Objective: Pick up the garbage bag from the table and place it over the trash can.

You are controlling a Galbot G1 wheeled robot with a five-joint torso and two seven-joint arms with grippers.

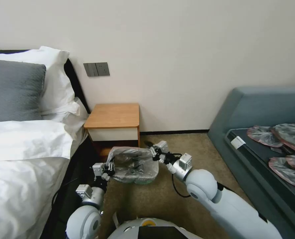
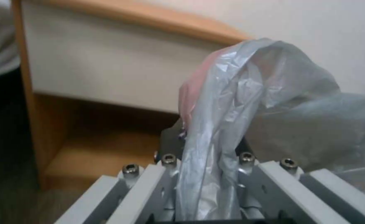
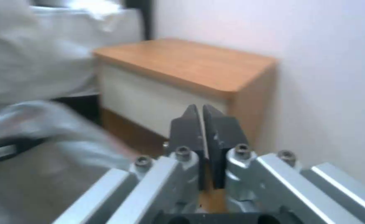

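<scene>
Thin, crinkly translucent grey plastic garbage bag (image 1: pixel 134 164) hangs limp between both claws. Left gripper (image 2: pixel 207 174) pinches its pinkish rim; right gripper (image 3: pixel 202 137), pressed together, sits empty beside the opposite edge. Light, slippery: grip the rim.

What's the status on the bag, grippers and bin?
Left gripper shut on garbage bag rim. Right gripper at the opposite rim, fingers shut. Bag draped over trash can in front of table. Nothing in the way.

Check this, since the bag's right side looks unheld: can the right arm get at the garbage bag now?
Probably yes. The right tool sits shut right beside the garbage bag's edge, nothing between them; the left tool clamps the other side.
</scene>
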